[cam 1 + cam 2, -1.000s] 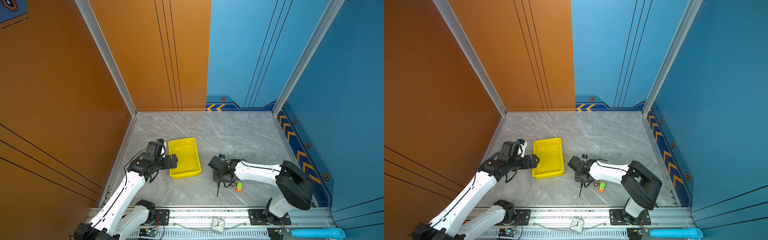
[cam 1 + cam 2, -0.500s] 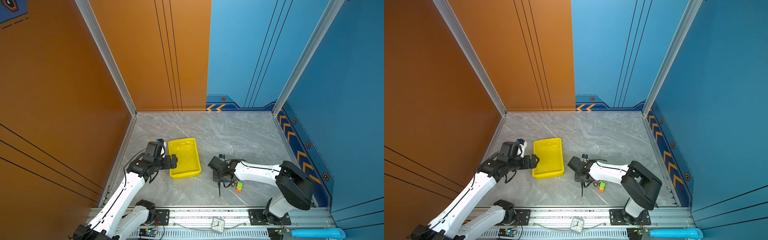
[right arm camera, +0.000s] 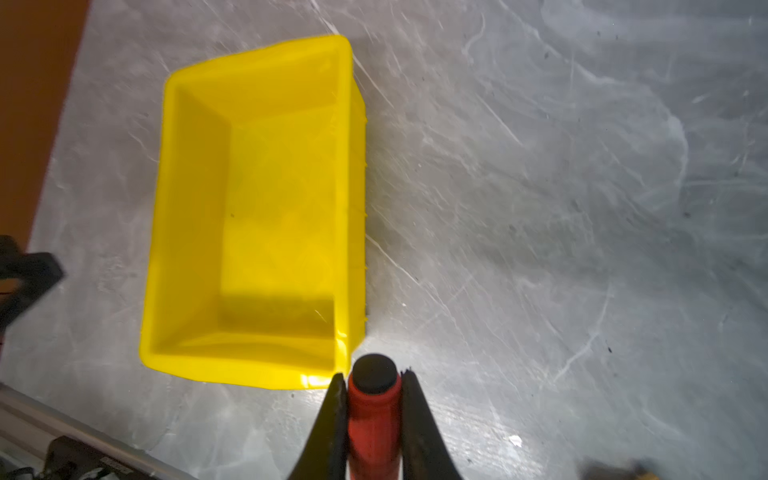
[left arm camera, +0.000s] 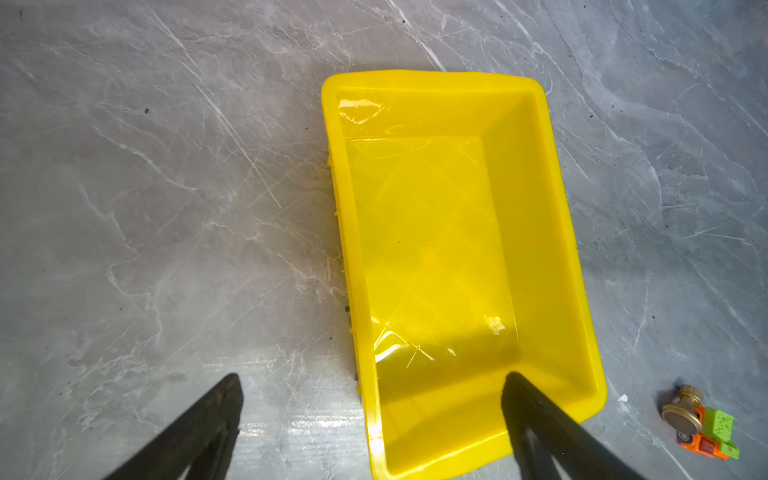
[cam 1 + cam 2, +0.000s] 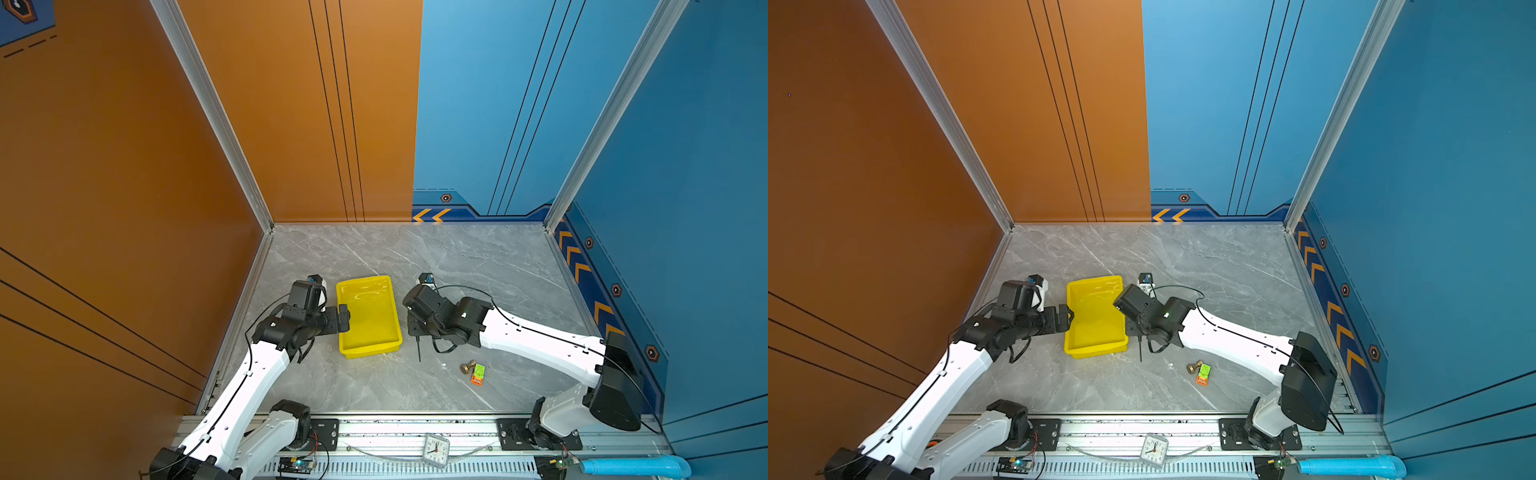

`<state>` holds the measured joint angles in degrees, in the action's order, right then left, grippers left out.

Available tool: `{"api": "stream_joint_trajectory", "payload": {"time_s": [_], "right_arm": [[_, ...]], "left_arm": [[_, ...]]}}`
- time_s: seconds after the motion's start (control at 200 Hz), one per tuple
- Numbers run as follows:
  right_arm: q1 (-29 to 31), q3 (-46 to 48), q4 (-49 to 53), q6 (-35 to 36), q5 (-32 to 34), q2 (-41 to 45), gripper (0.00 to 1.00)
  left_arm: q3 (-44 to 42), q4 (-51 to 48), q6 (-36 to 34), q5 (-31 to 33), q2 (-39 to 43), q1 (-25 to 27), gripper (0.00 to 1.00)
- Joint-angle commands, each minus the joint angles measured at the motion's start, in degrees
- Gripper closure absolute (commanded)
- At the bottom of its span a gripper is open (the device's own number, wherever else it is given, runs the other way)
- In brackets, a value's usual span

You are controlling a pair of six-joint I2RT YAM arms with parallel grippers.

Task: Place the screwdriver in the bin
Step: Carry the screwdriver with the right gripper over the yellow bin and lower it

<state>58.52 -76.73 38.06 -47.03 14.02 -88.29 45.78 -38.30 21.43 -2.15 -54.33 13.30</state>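
The screwdriver (image 3: 374, 419) has a red handle with a black end cap, and my right gripper (image 3: 374, 376) is shut on that handle. In both top views its thin dark shaft (image 5: 418, 351) (image 5: 1140, 351) pokes out below the right gripper (image 5: 414, 329) (image 5: 1134, 330), just right of the bin's near right corner. The yellow bin (image 5: 370, 352) (image 5: 1096, 352) (image 4: 432, 77) (image 3: 249, 58) is empty. My left gripper (image 4: 372, 377) (image 5: 344, 318) (image 5: 1065, 318) is open at the bin's left rim, one finger over the inside and one outside.
A small orange-and-green box (image 5: 478, 374) (image 5: 1202, 374) (image 4: 712, 436) and a brass knob (image 5: 468, 367) (image 4: 681, 409) lie on the grey marble table right of the bin. A small clock (image 5: 436, 451) sits on the front rail. Walls close three sides.
My right gripper closed on the screwdriver and carried it left and away from the front edge, up beside the bin's near right corner. The left arm has moved only slightly, left and back.
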Motion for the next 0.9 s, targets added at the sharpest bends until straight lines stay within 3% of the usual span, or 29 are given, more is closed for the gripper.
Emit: {"api": "stream_joint_trajectory", "payload": {"time_s": [0.0, 0.406, 0.891], "right_arm": [[0.2, -7.6, 4.7, 4.3, 2.1, -4.2, 1.00], [-1.3, -28.4, 4.8, 5.3, -0.1, -23.3, 1.00], [-2.8, -39.0, 4.7, 4.5, -2.2, -39.0, 1.00]], "left_arm": [[0.1, 0.7, 0.8, 1.8, 0.9, -1.0, 0.02], [1.8, -0.2, 3.2, 5.7, 2.6, 0.8, 0.02], [-3.4, -0.8, 5.0, 6.6, 4.6, 2.5, 0.02]]}}
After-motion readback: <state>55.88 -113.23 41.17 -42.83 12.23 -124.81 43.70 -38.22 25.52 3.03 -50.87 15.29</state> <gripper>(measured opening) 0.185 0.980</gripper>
